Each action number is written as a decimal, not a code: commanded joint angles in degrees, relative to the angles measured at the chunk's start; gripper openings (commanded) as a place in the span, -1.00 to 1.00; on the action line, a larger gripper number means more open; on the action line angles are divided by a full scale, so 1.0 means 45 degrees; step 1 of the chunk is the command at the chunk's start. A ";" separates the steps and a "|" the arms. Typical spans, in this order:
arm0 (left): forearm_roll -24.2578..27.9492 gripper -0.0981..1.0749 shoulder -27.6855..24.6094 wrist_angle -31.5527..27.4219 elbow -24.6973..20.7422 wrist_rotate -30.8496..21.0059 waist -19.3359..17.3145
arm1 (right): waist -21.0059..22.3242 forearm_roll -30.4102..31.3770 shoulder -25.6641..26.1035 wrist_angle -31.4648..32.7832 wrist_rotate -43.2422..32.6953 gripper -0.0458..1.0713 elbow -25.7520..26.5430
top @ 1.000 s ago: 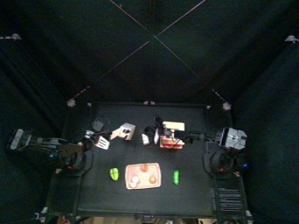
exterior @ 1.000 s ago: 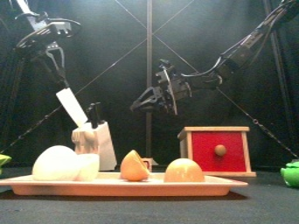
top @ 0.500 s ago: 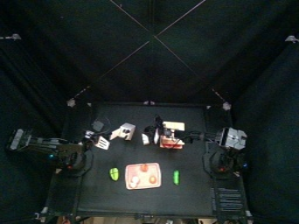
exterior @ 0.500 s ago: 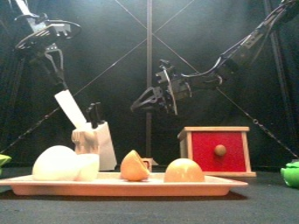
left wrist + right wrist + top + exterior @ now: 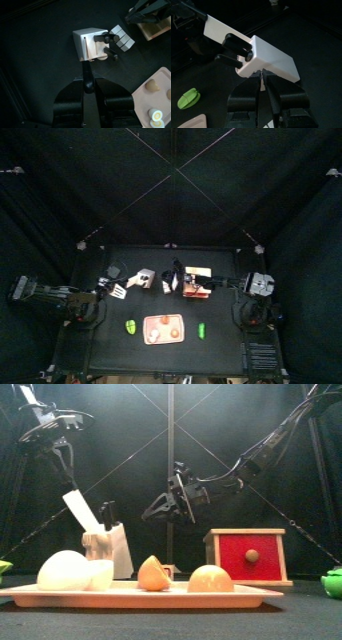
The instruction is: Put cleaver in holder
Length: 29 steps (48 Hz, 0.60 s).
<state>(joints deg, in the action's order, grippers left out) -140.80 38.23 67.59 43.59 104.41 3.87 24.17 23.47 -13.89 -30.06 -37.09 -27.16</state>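
Here we find the left gripper (image 5: 60,454) high above the table with its jaws closed on the cleaver's black handle. Below it, slightly toward the table's middle, stands the holder (image 5: 110,550), a pale cream knife block. The cleaver (image 5: 80,508) is already lodged in it. Its broad white blade rises tilted from the block's top, leaning up toward the left gripper, which holds its handle, with a black knife handle (image 5: 107,512) just beside it.

The right gripper (image 5: 163,502) hangs in the air on the far side of the block from the left one, higher than the block's top. Its jaws are partly open, pointing nearly sideways toward the block. From its wrist we see the holder (image 5: 271,60) straight ahead of the jaws and the cleaver (image 5: 219,30) jutting beyond it.

Beneath and outward of the right gripper sits a red box in a wooden frame (image 5: 247,556). In front of both tools lies a pink tray (image 5: 134,594) of toy food.
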 commanded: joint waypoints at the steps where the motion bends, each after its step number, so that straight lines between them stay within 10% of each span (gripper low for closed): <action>1: 0.0039 -0.26 -0.0078 -0.0020 -0.0293 0.0273 -0.0137 | 0.0078 -0.0059 -0.0020 0.0039 -0.0020 0.04 0.0645; 29: -0.0020 -0.26 -0.0313 -0.0840 -0.0332 0.0527 -0.0937 | 0.0234 -0.0332 -0.1445 0.0117 0.0000 0.04 0.1836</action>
<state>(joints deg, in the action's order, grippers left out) -141.06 37.27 64.25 43.59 106.70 0.09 24.96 22.15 -21.62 -29.27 -37.09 -20.39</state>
